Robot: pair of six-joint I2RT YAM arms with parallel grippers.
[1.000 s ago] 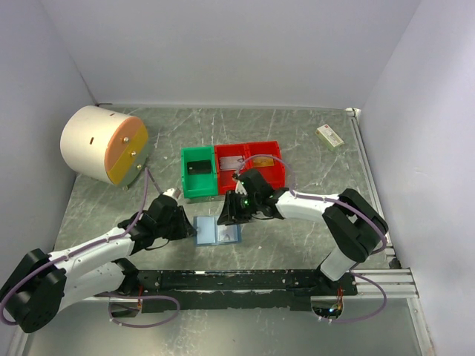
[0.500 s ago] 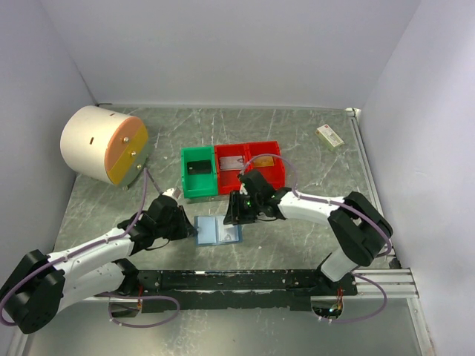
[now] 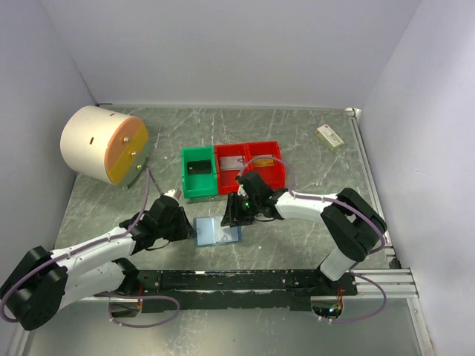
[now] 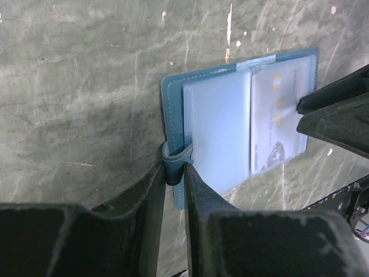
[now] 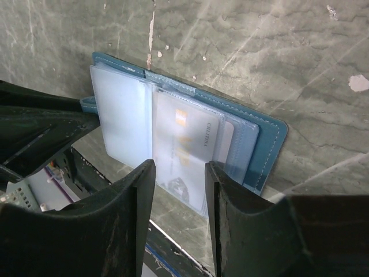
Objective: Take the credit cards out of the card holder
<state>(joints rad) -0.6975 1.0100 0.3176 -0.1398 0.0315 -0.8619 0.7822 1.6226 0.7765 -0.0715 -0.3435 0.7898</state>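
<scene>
The tabletop is cut off at its near edge by the black rail that carries the arm bases. At the rear left a cream drum shows an orange face, and the marks on it are too small to make out. The left arm stretches low and forward to the right. The right arm folds at its elbow and reaches left, so both wrists meet near the middle. Just behind them sit a green bin and red bins, whose contents cannot be named from above.

The card holder lies open and flat on the tabletop between the wrists. The left end effector is clamped on the card holder's blue closure strap at its left edge. The right end effector has its fingers apart, straddling the near end of a credit card inside a clear sleeve. Whether the tips touch that sleeve cannot be told. The card's print is blurred, and the cloudy sleeves hide any further cards.
</scene>
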